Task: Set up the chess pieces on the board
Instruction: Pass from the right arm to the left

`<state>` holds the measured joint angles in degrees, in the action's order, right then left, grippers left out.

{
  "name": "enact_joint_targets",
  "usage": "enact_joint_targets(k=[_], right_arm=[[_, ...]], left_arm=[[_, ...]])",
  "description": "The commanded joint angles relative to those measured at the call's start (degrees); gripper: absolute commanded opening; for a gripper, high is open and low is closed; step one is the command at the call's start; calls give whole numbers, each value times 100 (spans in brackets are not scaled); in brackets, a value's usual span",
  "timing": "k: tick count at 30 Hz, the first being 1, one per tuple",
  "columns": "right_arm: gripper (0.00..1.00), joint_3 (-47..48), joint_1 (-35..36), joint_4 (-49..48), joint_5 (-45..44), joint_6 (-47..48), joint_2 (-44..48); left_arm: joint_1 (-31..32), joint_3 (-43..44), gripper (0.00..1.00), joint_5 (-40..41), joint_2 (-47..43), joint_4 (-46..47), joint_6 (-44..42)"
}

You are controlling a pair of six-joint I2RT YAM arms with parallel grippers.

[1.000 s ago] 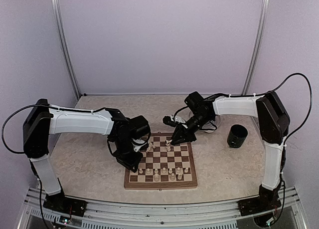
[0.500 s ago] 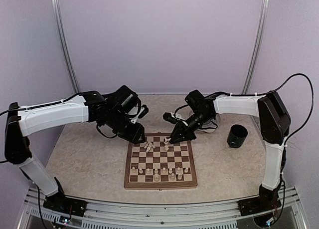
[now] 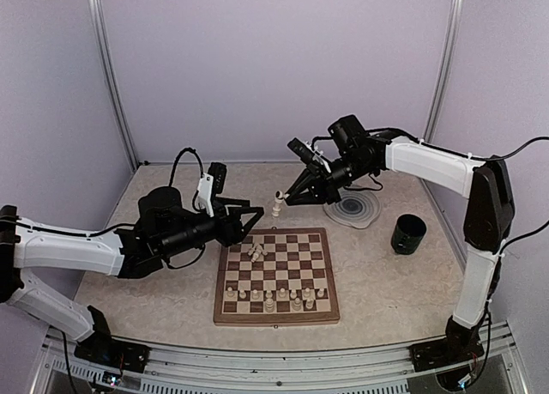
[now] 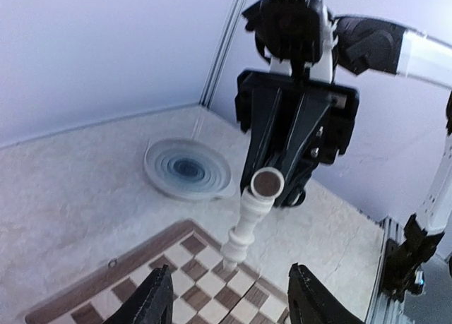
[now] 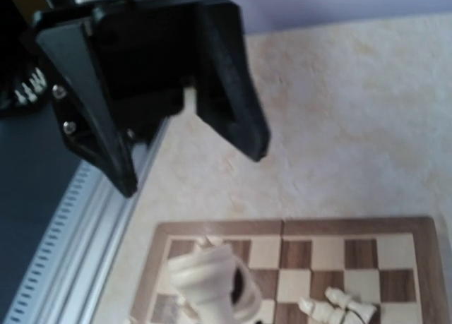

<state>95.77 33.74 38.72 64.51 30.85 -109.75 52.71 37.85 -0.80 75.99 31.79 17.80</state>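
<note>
The board [image 3: 276, 274] lies in the middle of the table. Several chess pieces [image 3: 269, 300] stand along its near rows, and a few lie toppled near its far left [image 3: 256, 252]. My right gripper [image 3: 290, 197] hangs above the board's far edge, shut on a pale chess piece [image 3: 277, 207]. In the left wrist view that piece [image 4: 248, 224] is tilted, its round base toward the camera. My left gripper [image 3: 250, 221] is held high above the board's far left corner. It is open, its fingers [image 4: 152, 303] wide apart and empty. The right wrist view has the held piece [image 5: 208, 282] over the board [image 5: 318, 229].
A round grey-ringed plate [image 3: 352, 209] lies behind the board on the right. A black cup [image 3: 408, 233] stands further right. Pale walls with metal posts close in the table on three sides.
My left arm pulled back from the board and rose, its gripper opening wider. My right gripper lifted the chess piece up and away from the board's far edge.
</note>
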Motion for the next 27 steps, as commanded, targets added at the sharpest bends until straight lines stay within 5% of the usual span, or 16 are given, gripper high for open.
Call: enact_joint_targets(k=[1,10,19,27], right_arm=[[11,100,-34,-115,357,-301,315],[11,177,-32,-249,425,-513,418],[11,231,-34,-302,525,-598,415],[11,182,-34,-276,498,-564,405]], left_arm=[[19,-162,58,-246,301,2198,109],[42,19,66,-881,1014,2765,115],[108,486,64,-1005,1431,2323,-230],[61,737,45,-934,1671,2176,-276]])
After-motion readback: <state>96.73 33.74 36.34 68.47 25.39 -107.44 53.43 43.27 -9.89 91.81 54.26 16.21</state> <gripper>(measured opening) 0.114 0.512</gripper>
